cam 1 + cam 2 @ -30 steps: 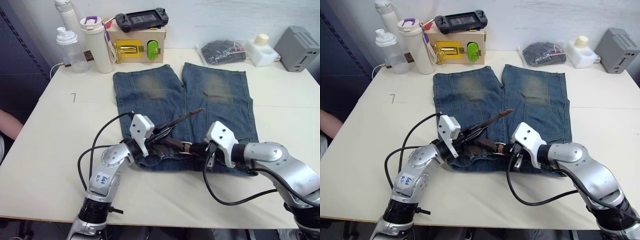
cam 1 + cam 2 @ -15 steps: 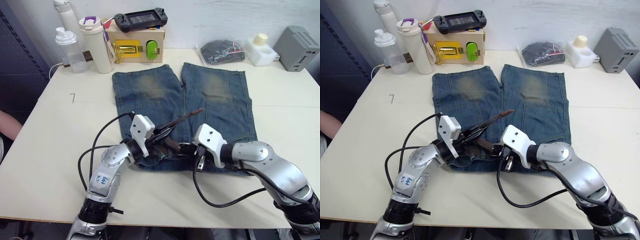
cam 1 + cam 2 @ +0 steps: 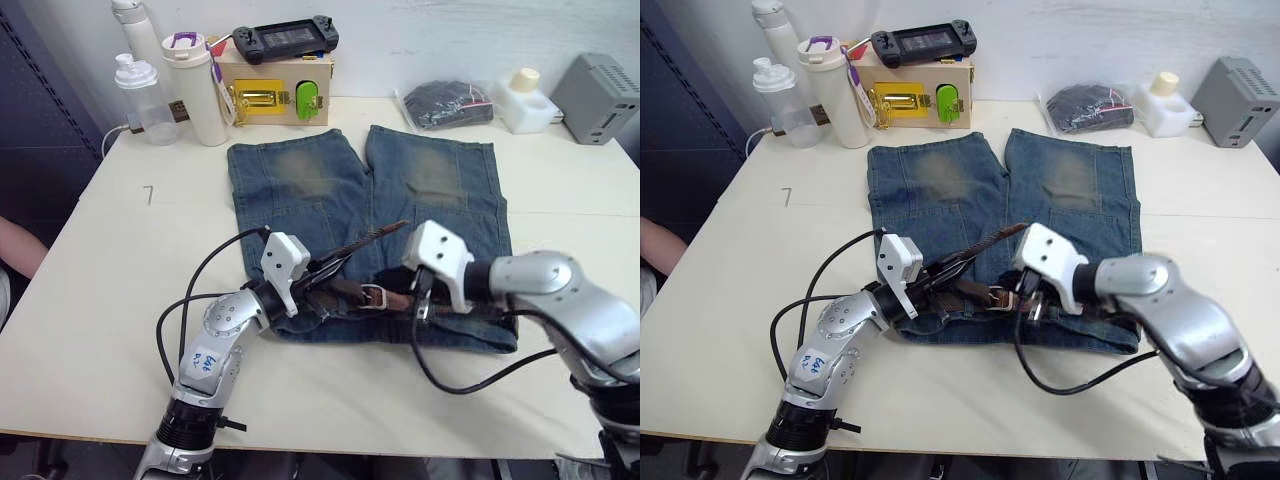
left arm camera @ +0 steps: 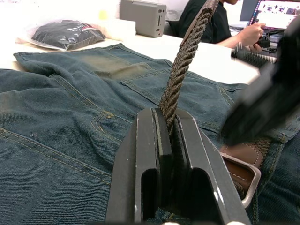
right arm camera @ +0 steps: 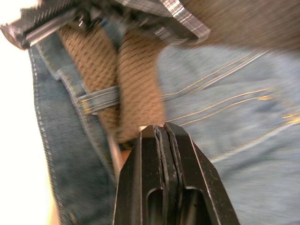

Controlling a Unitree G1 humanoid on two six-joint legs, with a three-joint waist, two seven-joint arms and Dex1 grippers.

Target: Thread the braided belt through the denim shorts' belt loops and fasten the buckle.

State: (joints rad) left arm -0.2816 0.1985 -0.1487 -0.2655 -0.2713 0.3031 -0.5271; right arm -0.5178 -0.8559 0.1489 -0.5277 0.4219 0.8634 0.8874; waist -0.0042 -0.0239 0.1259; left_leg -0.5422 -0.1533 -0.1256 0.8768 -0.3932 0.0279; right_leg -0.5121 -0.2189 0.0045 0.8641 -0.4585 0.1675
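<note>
A pale, smooth worktop (image 3: pixel 90 290) carries faded denim shorts (image 3: pixel 330 180) spread flat, legs pointing far, waistband near. Along that waistband lies the dark brown braided belt (image 4: pixel 180 70), rope-like in weave, its silver rectangular buckle (image 3: pixel 374 296) resting mid-waist. The left pincer (image 4: pixel 169 123) is clamped on the strap's free end, which slants up stiffly. The right pincer (image 5: pixel 161 133) is pressed closed, empty, just over a narrow belt loop (image 5: pixel 96 99).

The right claw (image 3: pixel 418 300) has drawn back to the right along the waistband of the denim shorts (image 3: pixel 440 190), away from the left claw (image 3: pixel 318 283). The buckle (image 3: pixel 374 296) now lies exposed between them. The right claw's fingers appear pressed together, holding nothing.
</note>
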